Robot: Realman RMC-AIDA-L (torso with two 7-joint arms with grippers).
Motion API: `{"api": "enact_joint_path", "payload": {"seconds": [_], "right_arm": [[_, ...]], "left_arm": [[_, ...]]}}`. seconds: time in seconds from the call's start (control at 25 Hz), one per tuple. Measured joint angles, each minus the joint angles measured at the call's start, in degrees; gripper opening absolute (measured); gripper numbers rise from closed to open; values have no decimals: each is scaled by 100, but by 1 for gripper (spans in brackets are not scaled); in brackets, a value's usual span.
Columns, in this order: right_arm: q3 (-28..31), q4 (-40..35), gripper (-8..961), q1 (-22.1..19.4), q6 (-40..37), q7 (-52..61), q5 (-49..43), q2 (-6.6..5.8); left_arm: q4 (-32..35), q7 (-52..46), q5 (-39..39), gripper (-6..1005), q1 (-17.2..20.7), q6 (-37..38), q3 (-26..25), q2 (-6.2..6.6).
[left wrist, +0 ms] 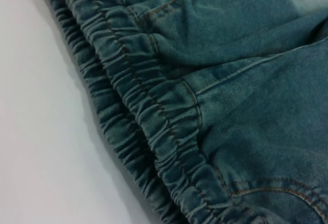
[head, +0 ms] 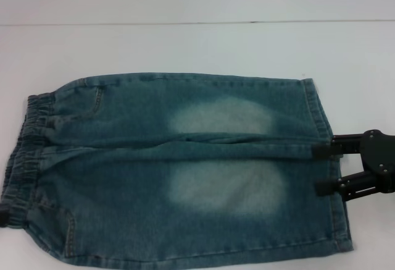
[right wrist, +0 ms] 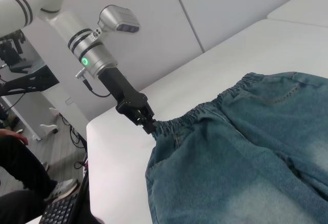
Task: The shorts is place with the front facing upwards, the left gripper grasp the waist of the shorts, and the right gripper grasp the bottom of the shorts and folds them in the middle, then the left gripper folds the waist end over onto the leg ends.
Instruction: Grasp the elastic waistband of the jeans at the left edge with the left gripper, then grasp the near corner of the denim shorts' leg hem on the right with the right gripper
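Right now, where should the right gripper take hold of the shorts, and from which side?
Grip the leg hems where the two legs meet, coming in flat from the robot's right. The hem edge lies straight and open toward the right gripper, which hovers there with fingers spread, while the left gripper is at the waist.

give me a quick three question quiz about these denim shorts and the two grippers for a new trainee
1. True or false: the shorts lie flat, unfolded, on the white table.
2. Which end does the right gripper work at: A) the waist, B) the leg ends?
3. Where is the left gripper?

Key
1. True.
2. B; its fingers are spread at the hem, one at the middle, between the legs.
3. At the near corner of the waist, touching the gathered band; whether it has gripped cannot be told.
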Motion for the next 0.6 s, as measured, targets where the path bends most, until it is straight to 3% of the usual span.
{"api": "enact_joint_path", "payload": {"seconds": [0.16,0.6], "right_arm": [[0,3,941,1,-1,-2,-5,0],[25,-29,942,39,-5,206,18,-47]], "left_arm": [[0,1,-2,97,-10,-10,12,-17],[2,-35,-203,49,-94,185,-14,-21]]}}
